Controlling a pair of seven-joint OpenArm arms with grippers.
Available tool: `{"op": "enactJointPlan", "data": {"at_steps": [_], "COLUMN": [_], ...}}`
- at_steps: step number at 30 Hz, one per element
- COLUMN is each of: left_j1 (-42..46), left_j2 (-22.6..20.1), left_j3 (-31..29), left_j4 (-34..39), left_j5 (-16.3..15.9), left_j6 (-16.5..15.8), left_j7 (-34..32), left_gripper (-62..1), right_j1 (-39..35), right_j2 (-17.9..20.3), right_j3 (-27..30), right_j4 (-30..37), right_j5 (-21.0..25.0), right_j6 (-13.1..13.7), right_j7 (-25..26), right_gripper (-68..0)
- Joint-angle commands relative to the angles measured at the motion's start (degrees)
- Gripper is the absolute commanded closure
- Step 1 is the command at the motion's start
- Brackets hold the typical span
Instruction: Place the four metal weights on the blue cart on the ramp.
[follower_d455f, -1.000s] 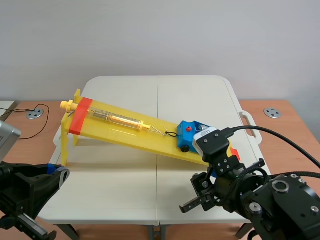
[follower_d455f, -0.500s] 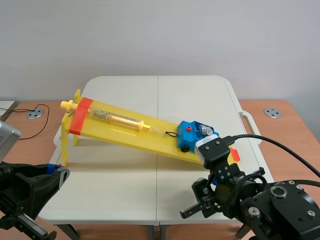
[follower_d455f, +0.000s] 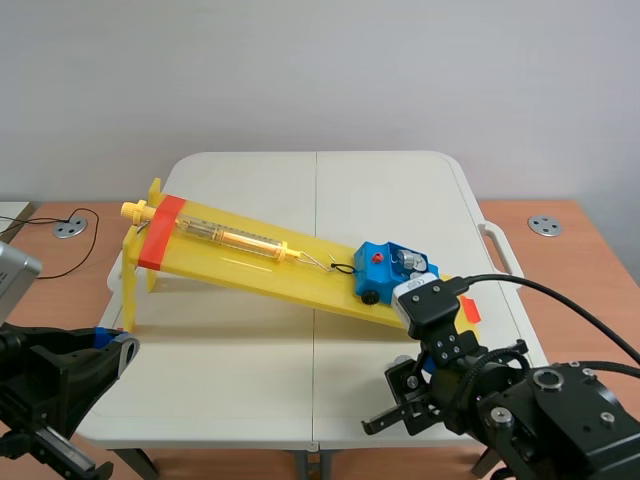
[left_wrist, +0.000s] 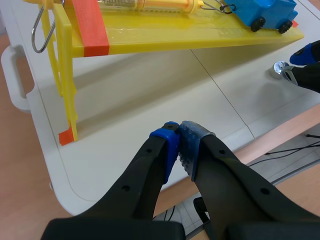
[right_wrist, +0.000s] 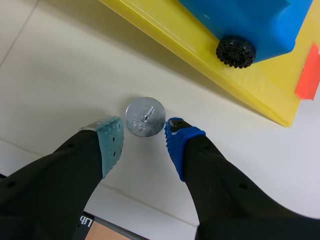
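A blue cart sits low on the yellow ramp, with shiny metal weights in its bed. One round metal weight stands on the white table beside the ramp's low end, between the fingertips of my right gripper. That gripper's fingers flank the weight on both sides and still look open. In the left wrist view the same weight shows at right, nearer than the ramp's low end. My left gripper is shut on nothing, raised at the table's near left corner.
A spring scale lies along the ramp, hooked to the cart. Red tape crosses the ramp's high end, which stands on yellow legs. The white table's edge runs just ahead of both arms. A cable lies at left.
My right arm has dropped lower and drawn back toward the table's front edge, uncovering the weights in the cart. The left arm has kept still.
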Motion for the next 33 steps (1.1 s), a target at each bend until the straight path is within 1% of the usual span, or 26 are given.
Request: {"op": "enactJointPlan", "data": {"at_steps": [1,3,6,9,13,17,23,28,33], "left_j1": [-1.2,-1.4,-1.9,-2.1,-2.1,-2.1,-2.1,-2.1,-2.1], "left_j2": [0.5,0.5,0.5,0.5,0.5,0.5,0.5,0.5,0.5], "left_j3": [-0.9,-0.9,-0.9,-0.9,-0.9,-0.9,-0.9,-0.9,-0.9], "left_j4": [4.0,4.0,4.0,4.0,4.0,4.0,4.0,4.0,4.0], "left_j5": [-3.0,-3.0,-3.0,-3.0,-3.0,-3.0,-3.0,-3.0,-3.0], "left_j6": [-1.4,-1.4,-1.4,-1.4,-1.4,-1.4,-1.4,-1.4,-1.4], "left_j7": [-6.0,-6.0,-6.0,-6.0,-5.9,-5.9,-5.9,-6.0,-6.0], "left_gripper": [-3.1,-3.1,-3.1,-3.1,-3.1,-3.1,-3.1,-3.1,-3.1], "right_j1": [4.9,4.9,4.9,4.9,4.9,5.7,7.5,7.7,7.7], "right_j2": [-1.0,-1.1,-1.1,-1.1,-1.5,-2.1,-2.8,-2.8,-2.8], "right_j3": [1.3,1.3,1.3,1.3,1.3,1.3,1.3,1.3,1.3], "right_j4": [2.6,2.6,2.6,2.6,2.3,0.9,-2.1,-3.3,-3.5], "right_j5": [3.2,3.4,3.4,3.4,3.5,3.8,4.1,4.1,4.1], "right_j6": [0.0,0.1,1.2,1.2,1.5,2.6,3.4,3.4,3.4], "right_j7": [7.1,7.5,7.6,7.6,7.8,7.8,7.7,7.7,7.2], "right_gripper": [-21.3,-21.3,-21.3,-21.3,-17.8,-17.8,-17.6,-12.8,-3.9]}}
